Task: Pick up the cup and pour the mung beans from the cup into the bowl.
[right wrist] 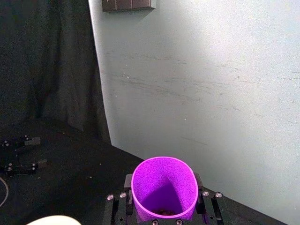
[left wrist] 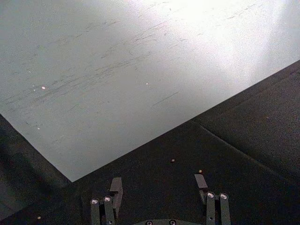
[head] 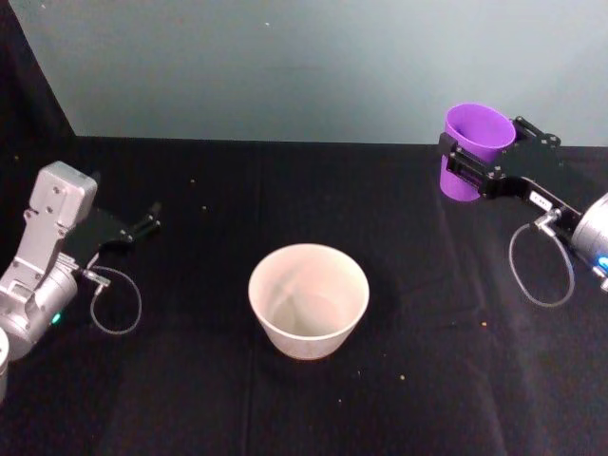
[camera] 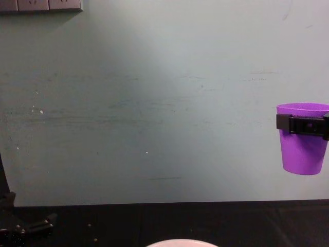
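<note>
Bare tablecloth rings the bowl, open air over its rim; left gripper parked well left of it, raised cup well right.

No text, brand or number can be read — the small white sticker on the right arm is illegible.
</note>
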